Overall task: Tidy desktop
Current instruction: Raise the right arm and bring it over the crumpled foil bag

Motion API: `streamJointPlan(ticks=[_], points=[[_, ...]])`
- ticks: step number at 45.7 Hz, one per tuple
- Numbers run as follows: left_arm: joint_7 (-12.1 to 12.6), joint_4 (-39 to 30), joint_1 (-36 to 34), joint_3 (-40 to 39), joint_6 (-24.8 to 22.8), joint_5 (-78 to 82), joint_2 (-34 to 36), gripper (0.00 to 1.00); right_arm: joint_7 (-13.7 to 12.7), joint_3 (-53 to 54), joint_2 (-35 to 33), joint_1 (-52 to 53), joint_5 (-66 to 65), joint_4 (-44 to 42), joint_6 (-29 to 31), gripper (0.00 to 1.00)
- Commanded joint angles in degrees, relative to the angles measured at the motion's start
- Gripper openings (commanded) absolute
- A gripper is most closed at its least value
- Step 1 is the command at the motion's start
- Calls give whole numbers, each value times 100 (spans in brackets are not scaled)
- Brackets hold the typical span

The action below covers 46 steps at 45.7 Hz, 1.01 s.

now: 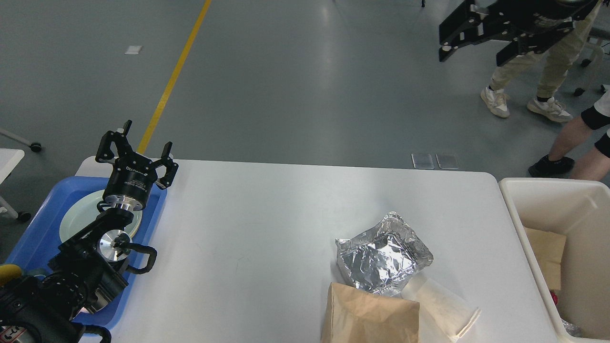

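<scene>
The white desktop [267,228] fills the middle of the head view. On its near right lie a crumpled silver foil bag [383,252], a brown paper bag [371,314] and a flat whitish paper wrapper, all touching. My left gripper [136,150] stands open and empty above the far edge of a blue tray [38,228], far left of these things. My right gripper [472,52] hangs high at the upper right, its fingers apart with nothing between them.
A pale green plate [81,219] lies in the blue tray under my left arm. A cream-white bin [519,228] with cardboard pieces inside stands past the table's right edge. People's legs [538,71] move on the floor at the far right.
</scene>
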Motion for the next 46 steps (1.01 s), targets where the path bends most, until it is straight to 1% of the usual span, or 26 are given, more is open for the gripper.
streamJointPlan(ticks=[1,6,9,14,17,27,37,46], points=[[0,0,0,0,0,0,2,96,-1,360,605,202,-1,158,-38,99],[0,0,0,0,0,0,2,96,-45,475,1176,141,-27,159,-82,100],[0,0,0,0,0,0,2,96,-45,475,1397,18,-36,150,-205,100],[0,0,0,0,0,0,2,96,-45,449,2046,-543,-53,150,-731,100],[0,0,0,0,0,0,-7,96,-54,440,2284,-930,-88,141,-995,100],[0,0,0,0,0,0,-7,96,-71,475,2276,-2345,-326,106,-2322,100],[0,0,0,0,0,0,2,96,-71,431,2267,-3497,-484,1,-2727,100],[0,0,0,0,0,0,2,96,-71,413,2259,-4183,-1424,-87,-3079,100]])
